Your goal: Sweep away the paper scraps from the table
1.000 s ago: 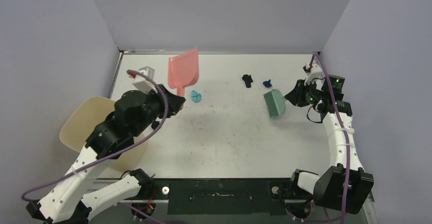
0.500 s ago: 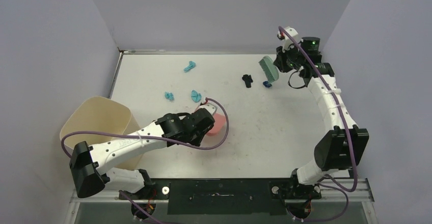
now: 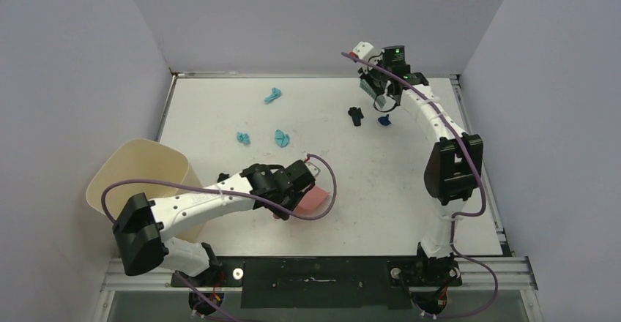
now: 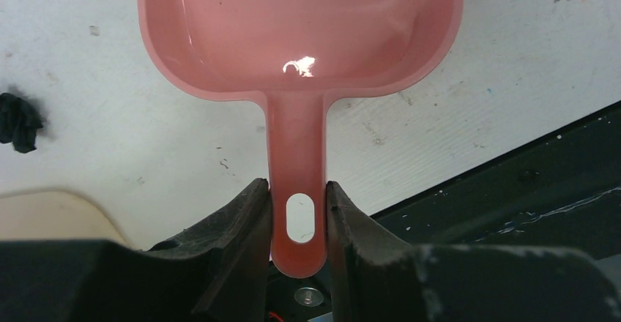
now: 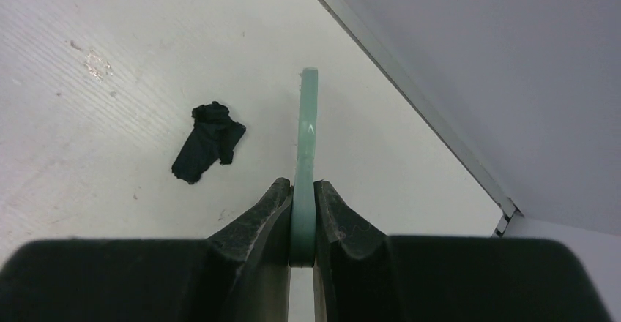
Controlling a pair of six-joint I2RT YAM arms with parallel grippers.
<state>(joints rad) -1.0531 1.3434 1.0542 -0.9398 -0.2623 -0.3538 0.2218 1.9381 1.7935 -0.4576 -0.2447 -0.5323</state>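
6 paper scraps (image 3: 282, 138) lie on the white bench (image 3: 366, 190) in the overhead view. 3 are teal wads in the left half: 1 near the far edge (image 3: 273, 94) and 2 close together nearer the middle, the left of them at (image 3: 243, 138). 1 black wad lies by the bin, partly behind the left arm. The other 2, a black wad (image 3: 356, 115) and a dark blue wad (image 3: 384, 121), sit near each other toward the far right.

The left end effector (image 4: 296, 187) has its 2 fingers (image 4: 245, 219) pinching the handle of a pink dustpan (image 4: 300, 29), just above the oval hanging hole. The pan's mouth points away from the wrist, over the scuffed bench close to its near edge. A beige bin (image 3: 139, 183) stands at the bench's left side, behind that arm. In the left wrist view 1 dark wad (image 4: 18, 121) lies well left of the pan.

The right end effector (image 5: 302, 189) is pressed together on the thin teal handle of a hand brush (image 5: 308, 124), which shows edge-on in the wrist view; its bristles cannot be made out there. From above, this arm reaches to the far side of the bench, just beyond the black and dark blue wads. In the right wrist view the black wad lies on the bench left of the handle, apart from it, and the bench's metal rim (image 5: 410, 95) runs along the grey wall (image 5: 512, 58).
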